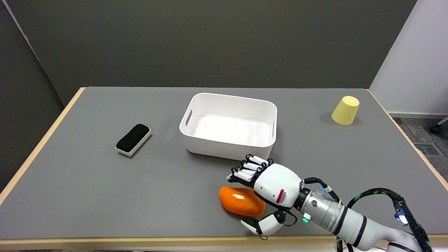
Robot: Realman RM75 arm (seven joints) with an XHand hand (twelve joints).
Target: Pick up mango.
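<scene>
Mango (pixel 240 201) on table, between thumb and fingers of right hand (pixel 266 190).

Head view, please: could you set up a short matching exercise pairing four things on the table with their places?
Things:
1. mango
2. white bin
3. yellow cup
4. black eraser

Places:
A. far right, upside down
B. left side of the table
C. near edge, beside the right hand
D. middle of the table

Pairs: 1-C, 2-D, 3-A, 4-B
</scene>
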